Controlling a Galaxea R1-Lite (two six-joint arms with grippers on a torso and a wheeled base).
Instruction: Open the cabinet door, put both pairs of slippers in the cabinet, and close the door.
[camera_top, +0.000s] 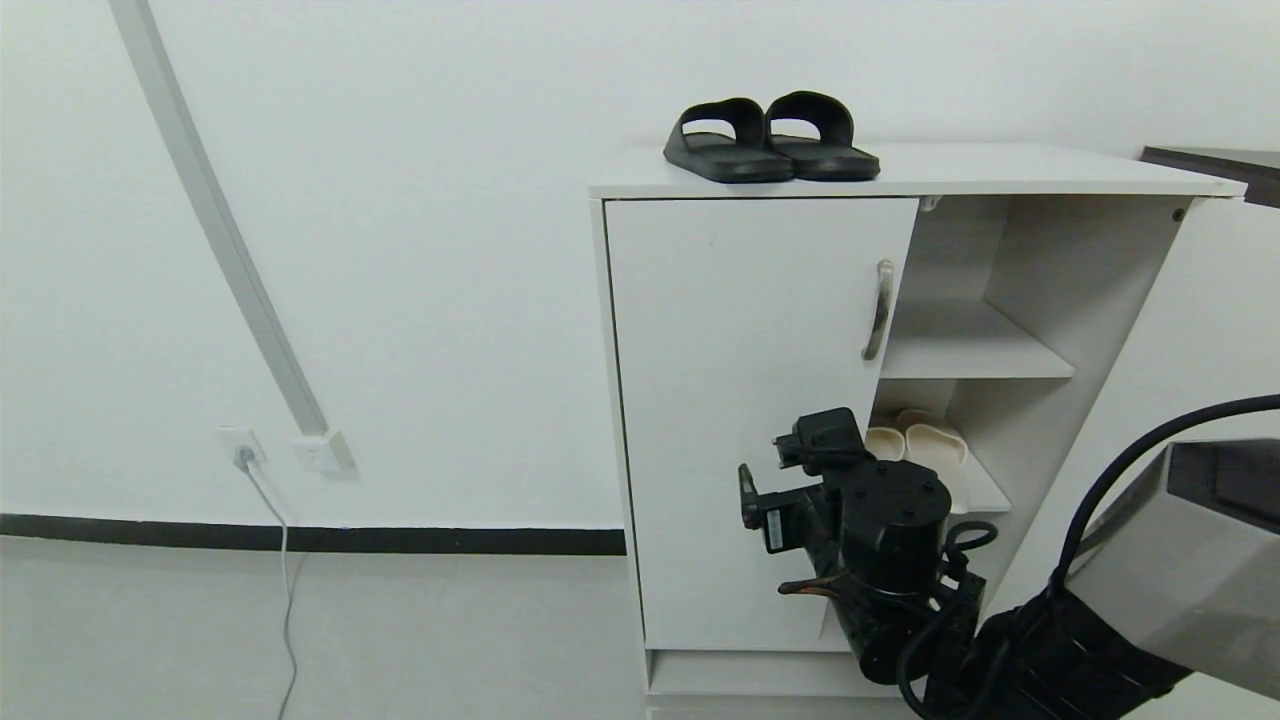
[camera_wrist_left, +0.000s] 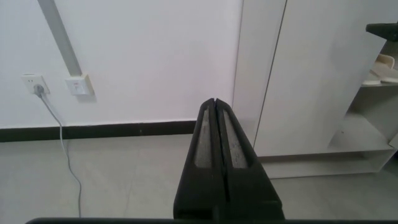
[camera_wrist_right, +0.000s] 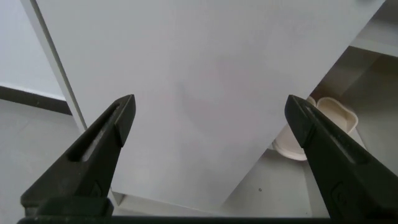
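On my head view the white cabinet (camera_top: 1010, 162) stands against the wall, its left door (camera_top: 730, 420) closed and its right door (camera_top: 1205, 330) swung open toward me. The black slippers (camera_top: 770, 140) sit side by side on the cabinet top, near its left end and above the closed door. The cream slippers (camera_top: 925, 445) lie inside the open right half, on the lower shelf (camera_top: 988, 495), toes pointing into the cabinet. A second shelf (camera_top: 965, 350) sits above them. The closed door's metal handle (camera_top: 879, 310) runs upright along its right edge.

My right gripper (camera_wrist_right: 210, 106) hangs low in front of the closed left door, facing its panel, with the jaws spread wide and nothing between them. In its wrist view I see the cream slippers just past the door's edge. My left gripper (camera_wrist_left: 214, 107) points at the cabinet's left side and the wall, above the floor (camera_wrist_left: 124, 174). Its jaws are pressed together with nothing in them. A wall socket (camera_top: 238, 445) with a cable (camera_top: 287, 590) is on the wall, well left of the cabinet.
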